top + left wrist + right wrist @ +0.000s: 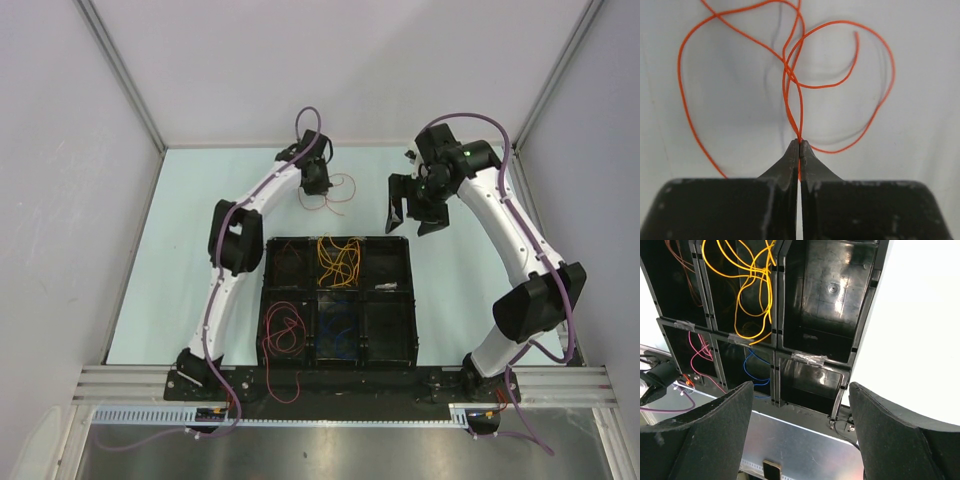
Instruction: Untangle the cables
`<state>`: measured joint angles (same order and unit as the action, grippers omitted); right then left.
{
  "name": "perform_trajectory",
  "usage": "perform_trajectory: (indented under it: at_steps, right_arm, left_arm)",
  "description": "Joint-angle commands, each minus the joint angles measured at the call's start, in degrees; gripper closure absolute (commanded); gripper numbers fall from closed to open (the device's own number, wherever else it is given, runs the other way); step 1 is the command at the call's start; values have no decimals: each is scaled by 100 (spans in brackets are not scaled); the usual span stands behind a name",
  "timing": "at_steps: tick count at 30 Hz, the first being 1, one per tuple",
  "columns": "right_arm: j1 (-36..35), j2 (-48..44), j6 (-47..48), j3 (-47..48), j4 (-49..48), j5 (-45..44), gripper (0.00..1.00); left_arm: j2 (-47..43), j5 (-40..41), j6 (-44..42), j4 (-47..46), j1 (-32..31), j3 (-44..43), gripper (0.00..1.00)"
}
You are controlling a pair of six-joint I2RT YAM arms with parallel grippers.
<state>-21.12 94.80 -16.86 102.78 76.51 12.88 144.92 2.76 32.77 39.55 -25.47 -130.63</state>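
Observation:
My left gripper (800, 142) is shut on a thin red-orange cable (790, 75) that loops loosely over the pale table. In the top view that cable (335, 193) lies beyond the tray, beside the left gripper (316, 186). My right gripper (415, 215) is open and empty, held above the table right of the tray's far side. The black tray (412, 300) holds orange cables (338, 260), dark red cables (288, 262), crimson cables (283, 332) and blue cables (338, 328) in separate compartments. The right wrist view shows the orange cables (747, 285), the blue cable (756, 372) and a pink-red cable (700, 352).
The tray's right compartments (827, 290) hold no cables. White walls enclose the table on three sides. A metal rail (340, 385) runs along the near edge by the arm bases.

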Motion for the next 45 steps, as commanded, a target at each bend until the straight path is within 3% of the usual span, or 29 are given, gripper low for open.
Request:
perform_trajectory:
  at_steps: [1, 14, 24, 36, 45]
  right_arm:
    - [29, -269, -36, 225, -13, 153, 19]
    - [29, -910, -431, -197, -602, 232, 19]
    - [407, -1569, -968, -469, -944, -392, 18]
    - [1250, -2326, -1161, -1049, -1200, -190, 16]
    - [1462, -2581, -1082, -1252, -1174, -40, 16]
  left_arm:
    - [-1158, -91, 89, -53, -28, 169, 100]
    - [-2485, -443, 203, 334, -151, 319, 100]
    - [-3277, -786, 291, 597, -484, 117, 100]
    - [-3743, -777, 510, 949, -1100, 37, 100]
    - [-3717, -944, 800, 818, -1724, 116, 100]
